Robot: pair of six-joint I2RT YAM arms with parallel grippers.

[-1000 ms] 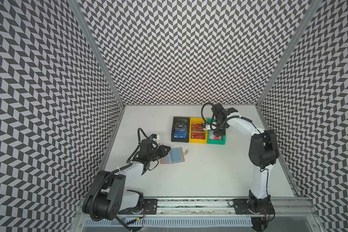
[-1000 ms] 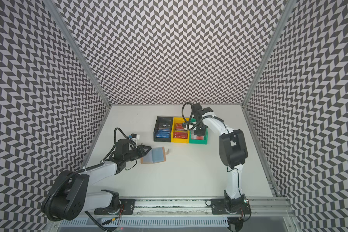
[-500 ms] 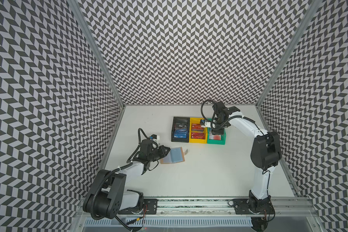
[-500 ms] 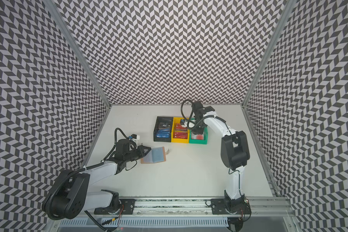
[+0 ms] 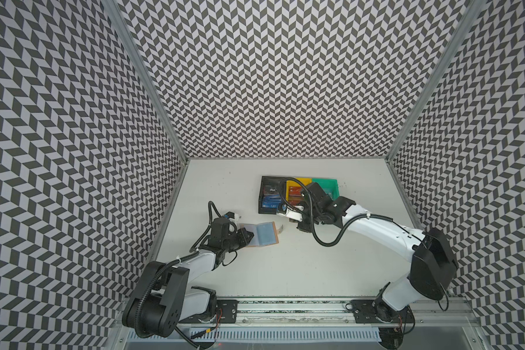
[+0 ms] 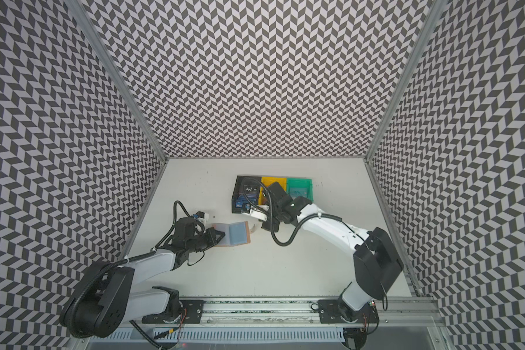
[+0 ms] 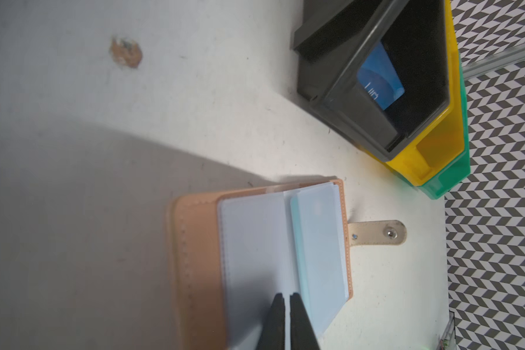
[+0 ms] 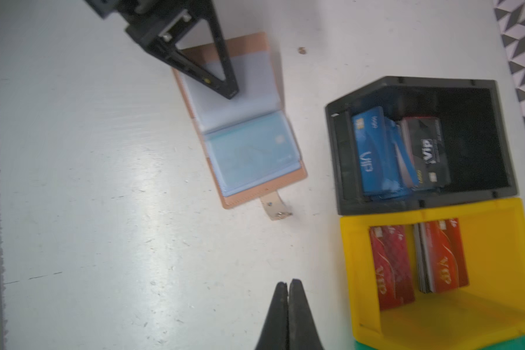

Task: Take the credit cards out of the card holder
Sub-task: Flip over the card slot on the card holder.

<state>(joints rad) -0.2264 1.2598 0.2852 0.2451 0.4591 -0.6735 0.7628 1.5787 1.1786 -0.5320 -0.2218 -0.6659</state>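
Left gripper (image 7: 286, 298): jaws together, tips on the empty sleeve page of the card holder (image 7: 194, 242), which lies open on the counter (image 7: 225, 91). It is probably pinning the holder, but contact is unclear. The teal card (image 8: 249, 151) sits in the opposite sleeve.

Card: thin, stiff, slick. Holder: light, will slide. Grip the card's edge at the sleeve mouth.

Right gripper (image 8: 288, 285): closed, empty, hovering in front of the yellow bin.

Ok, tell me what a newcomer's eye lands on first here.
The black bin, yellow bin and green bin, side by side at the back of the table, strike first, with blue cards in the black one and red cards in the yellow. Then the tan card holder lying open nearer the arms, a teal card in its sleeve and the shut left end effector tip-down on it.
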